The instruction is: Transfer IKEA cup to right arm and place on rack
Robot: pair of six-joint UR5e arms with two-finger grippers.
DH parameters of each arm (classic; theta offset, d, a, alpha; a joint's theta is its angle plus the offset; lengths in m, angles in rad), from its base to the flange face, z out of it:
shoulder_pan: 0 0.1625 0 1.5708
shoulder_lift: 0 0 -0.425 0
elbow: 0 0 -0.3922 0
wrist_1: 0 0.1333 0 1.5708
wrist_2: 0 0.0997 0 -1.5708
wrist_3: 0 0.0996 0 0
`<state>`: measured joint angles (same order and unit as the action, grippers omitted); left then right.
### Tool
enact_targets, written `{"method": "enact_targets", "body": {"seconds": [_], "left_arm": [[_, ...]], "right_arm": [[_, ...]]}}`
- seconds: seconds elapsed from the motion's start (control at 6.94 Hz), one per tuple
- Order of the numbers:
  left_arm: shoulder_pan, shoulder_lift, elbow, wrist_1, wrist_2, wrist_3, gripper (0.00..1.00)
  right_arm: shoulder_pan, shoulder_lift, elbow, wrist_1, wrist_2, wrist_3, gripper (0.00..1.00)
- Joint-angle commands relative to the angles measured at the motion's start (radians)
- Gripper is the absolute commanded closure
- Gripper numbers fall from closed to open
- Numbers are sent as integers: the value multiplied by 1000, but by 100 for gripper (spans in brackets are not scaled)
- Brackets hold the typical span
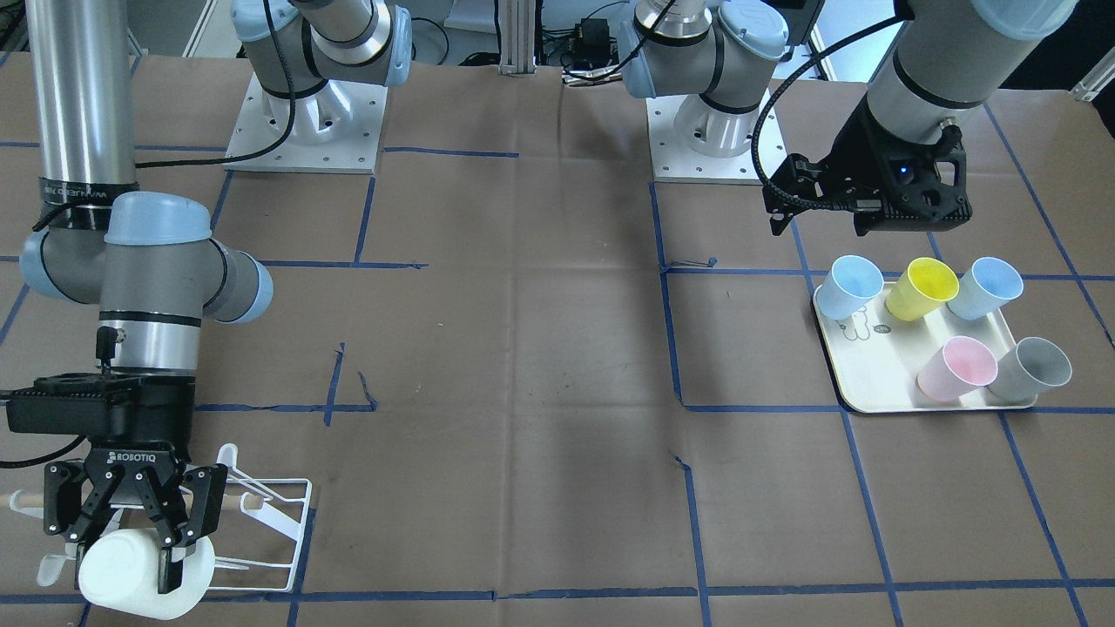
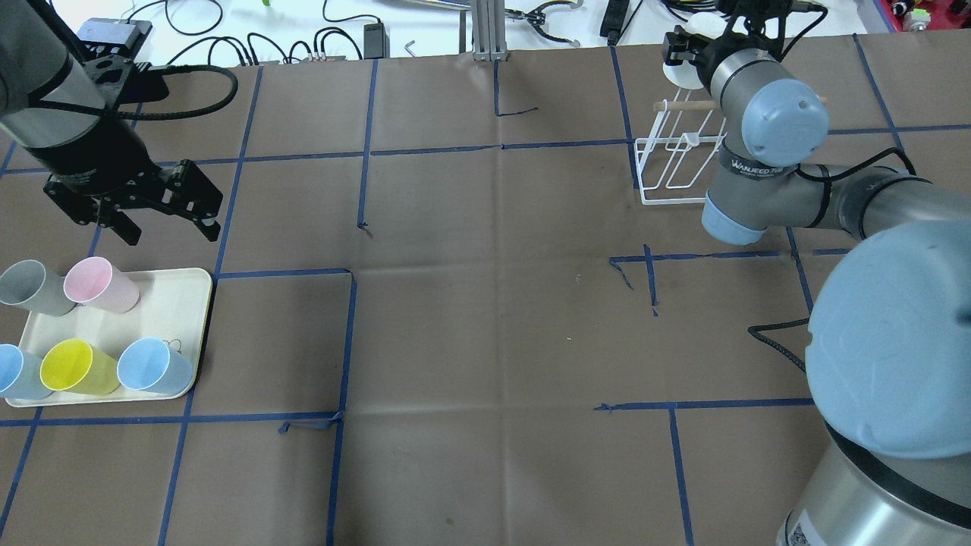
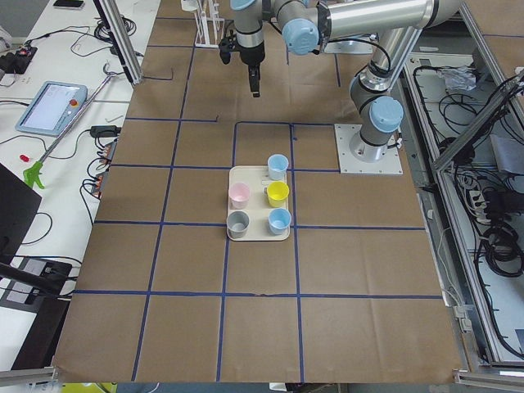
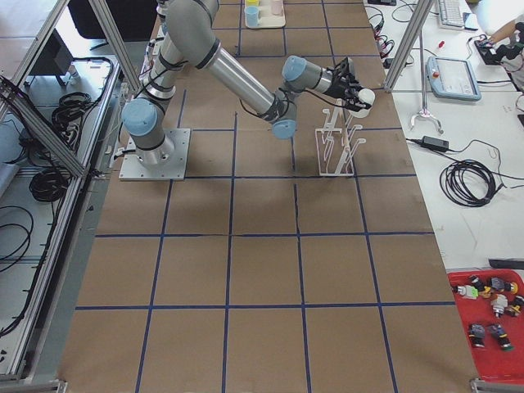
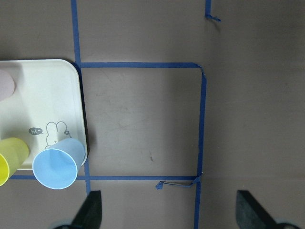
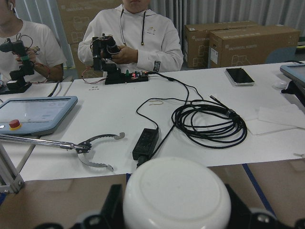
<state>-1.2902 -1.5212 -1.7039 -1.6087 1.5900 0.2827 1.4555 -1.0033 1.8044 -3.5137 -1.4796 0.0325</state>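
Note:
The IKEA cup (image 1: pixel 131 570) is white and is held on its side at the near end of the rack (image 1: pixel 270 522), its base pointing toward the robot. My right gripper (image 1: pixel 122 557) is shut on the cup, one finger on each side. In the right wrist view the cup (image 6: pixel 176 200) has its round base toward the camera, between the dark fingers (image 6: pixel 112 205). From overhead, the right gripper (image 2: pixel 686 53) and the cup (image 2: pixel 675 72) sit at the far end of the white wire rack (image 2: pixel 679 163). My left gripper (image 2: pixel 133 220) hangs open and empty above the table beside the tray.
A cream tray (image 2: pixel 182 303) at the left holds several upright coloured cups: grey (image 2: pixel 30 287), pink (image 2: pixel 98 283), yellow (image 2: pixel 76 366) and light blue (image 2: pixel 152 366). Beyond the rack stands a white bench (image 6: pixel 200 143) with cables, a tablet and two seated people.

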Motion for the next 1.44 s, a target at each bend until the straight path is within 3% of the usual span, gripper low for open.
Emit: {"method": "enact_targets", "body": {"seconds": [0.0, 0.14, 0.58, 0.86, 1.3], "left_arm": [[165, 32, -93, 56, 28, 166, 1], [220, 48, -155, 109, 41, 211, 1], [255, 150, -377, 281, 35, 274, 1], [261, 127, -416, 305, 33, 276, 3], [262, 41, -558, 580, 38, 283, 3]], "right_arm": [[2, 5, 36, -2, 2, 1, 75], [2, 5, 32, 8, 2, 4, 2], [2, 3, 26, 6, -1, 4, 0], [2, -3, 21, 9, 2, 6, 0], [5, -127, 29, 79, 5, 20, 0]]}}
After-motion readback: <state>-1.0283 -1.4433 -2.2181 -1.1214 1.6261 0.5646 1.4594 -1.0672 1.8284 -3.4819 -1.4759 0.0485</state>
